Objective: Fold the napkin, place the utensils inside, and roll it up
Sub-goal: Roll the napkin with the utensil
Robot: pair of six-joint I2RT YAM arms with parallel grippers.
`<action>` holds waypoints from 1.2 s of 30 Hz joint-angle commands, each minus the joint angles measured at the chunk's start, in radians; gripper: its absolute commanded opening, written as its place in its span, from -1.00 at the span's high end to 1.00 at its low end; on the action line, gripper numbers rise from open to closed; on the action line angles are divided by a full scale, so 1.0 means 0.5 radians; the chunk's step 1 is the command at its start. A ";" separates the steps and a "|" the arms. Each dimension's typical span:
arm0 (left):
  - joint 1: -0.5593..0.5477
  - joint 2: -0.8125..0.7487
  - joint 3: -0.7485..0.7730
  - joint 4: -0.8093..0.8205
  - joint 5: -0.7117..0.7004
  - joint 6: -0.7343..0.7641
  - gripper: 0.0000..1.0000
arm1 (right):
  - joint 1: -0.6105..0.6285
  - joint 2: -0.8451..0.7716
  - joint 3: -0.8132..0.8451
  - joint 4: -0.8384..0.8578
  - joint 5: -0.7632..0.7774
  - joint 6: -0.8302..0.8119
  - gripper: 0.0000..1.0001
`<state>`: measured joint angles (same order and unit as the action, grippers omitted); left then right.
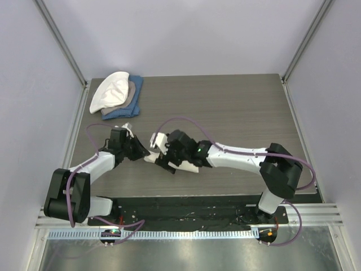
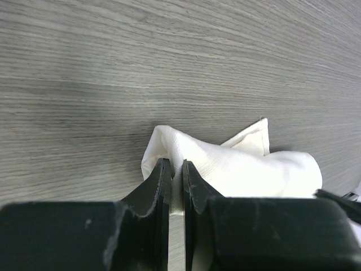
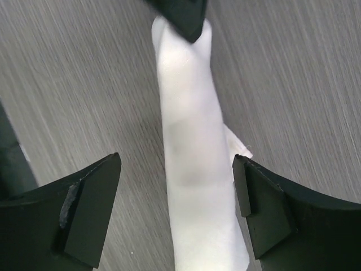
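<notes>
The napkin (image 1: 150,159) lies on the table as a cream roll between the two arms. In the left wrist view one end of the napkin (image 2: 248,166) bunches up in front of my left gripper (image 2: 176,165), whose jaws are shut on a fold of the cloth. My right gripper (image 3: 176,161) stands open over the roll, one finger on each side of the napkin (image 3: 192,186) and neither touching it. The left gripper's fingertip (image 3: 183,17) shows at the roll's far end. From above, the left gripper (image 1: 141,152) and right gripper (image 1: 161,159) sit close together. The utensils are hidden.
A stack of white, tan and blue cloths (image 1: 117,96) lies at the table's back left corner. The dark wood table (image 1: 237,107) runs back and to the right. Metal frame posts stand at both back corners.
</notes>
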<state>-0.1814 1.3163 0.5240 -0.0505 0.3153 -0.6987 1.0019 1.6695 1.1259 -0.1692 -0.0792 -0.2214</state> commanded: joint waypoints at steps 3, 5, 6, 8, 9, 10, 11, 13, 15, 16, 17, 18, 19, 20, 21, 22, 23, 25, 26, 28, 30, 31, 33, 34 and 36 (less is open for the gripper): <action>-0.005 0.012 0.103 -0.138 -0.008 0.014 1.00 | 0.165 0.057 -0.132 0.326 0.646 -0.352 -0.77; -0.002 0.024 0.109 -0.144 -0.002 0.011 1.00 | 0.165 0.112 -0.129 0.329 0.619 -0.370 -0.77; -0.002 0.021 0.109 -0.144 -0.002 0.014 1.00 | 0.168 0.137 -0.120 0.323 0.603 -0.376 -0.76; -0.002 0.027 0.115 -0.144 0.001 0.014 1.00 | 0.165 0.189 -0.110 0.314 0.600 -0.379 -0.75; -0.002 0.030 0.112 -0.144 0.004 0.014 1.00 | 0.162 0.204 -0.104 0.305 0.597 -0.379 -0.74; -0.002 0.030 0.115 -0.144 0.008 0.014 1.00 | 0.162 0.217 -0.098 0.299 0.582 -0.379 -0.73; -0.002 0.033 0.118 -0.144 0.014 0.014 1.00 | 0.153 0.235 -0.089 0.274 0.560 -0.376 -0.72; -0.002 0.040 0.124 -0.144 0.020 0.020 1.00 | 0.131 0.275 -0.061 0.243 0.524 -0.361 -0.68; -0.002 0.043 0.124 -0.141 0.026 0.026 1.00 | 0.098 0.299 -0.040 0.204 0.487 -0.334 -0.65; -0.002 0.046 0.124 -0.138 0.029 0.026 1.00 | 0.058 0.303 -0.031 0.185 0.402 -0.318 -0.61; -0.002 0.049 0.127 -0.135 0.035 0.032 1.00 | 0.030 0.309 -0.022 0.139 0.343 -0.306 -0.58; -0.002 0.052 0.127 -0.132 0.050 0.035 1.00 | 0.000 0.327 0.015 0.106 0.266 -0.263 -0.49; -0.002 0.052 0.127 -0.126 0.063 0.038 1.00 | -0.055 0.339 0.040 0.063 0.193 -0.245 -0.44; -0.002 0.055 0.133 -0.111 0.069 0.041 1.00 | -0.080 0.358 0.067 -0.032 -0.002 -0.223 -0.37; -0.002 0.055 0.130 -0.108 0.075 0.041 1.00 | -0.105 0.373 0.113 -0.075 -0.092 -0.208 -0.29; -0.002 0.055 0.139 -0.108 0.075 0.041 0.81 | -0.147 0.401 0.132 -0.112 -0.181 -0.183 -0.18; -0.002 0.046 0.142 -0.108 0.069 0.041 0.61 | -0.163 0.416 0.153 -0.192 -0.374 -0.168 -0.11; -0.002 0.018 0.146 -0.120 0.023 0.041 -0.04 | -0.200 0.480 0.205 -0.278 -0.574 -0.116 0.02; -0.002 0.006 0.146 -0.126 0.008 0.044 -0.19 | -0.242 0.499 0.242 -0.354 -0.721 -0.097 0.06; -0.002 -0.025 0.139 -0.153 -0.041 0.063 -0.39 | -0.280 0.551 0.276 -0.422 -0.860 -0.048 0.14; -0.002 -0.086 0.118 -0.175 -0.090 0.069 -0.44 | -0.335 0.631 0.328 -0.511 -1.003 0.041 0.24; -0.002 -0.110 0.103 -0.178 -0.124 0.072 -0.47 | -0.350 0.655 0.353 -0.551 -1.053 0.056 0.27; -0.002 -0.187 0.057 -0.166 -0.140 0.069 -0.49 | -0.384 0.729 0.417 -0.628 -1.173 0.145 0.31; -0.002 -0.212 0.041 -0.148 -0.137 0.063 -0.50 | -0.390 0.759 0.439 -0.652 -1.222 0.176 0.32; -0.002 -0.270 -0.004 -0.126 -0.124 0.048 -0.49 | -0.430 0.851 0.518 -0.732 -1.378 0.243 0.34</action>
<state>-0.1814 1.2465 0.5552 -0.1341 0.2726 -0.6785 0.8017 2.0113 1.3289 -0.3912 -0.5510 -0.1993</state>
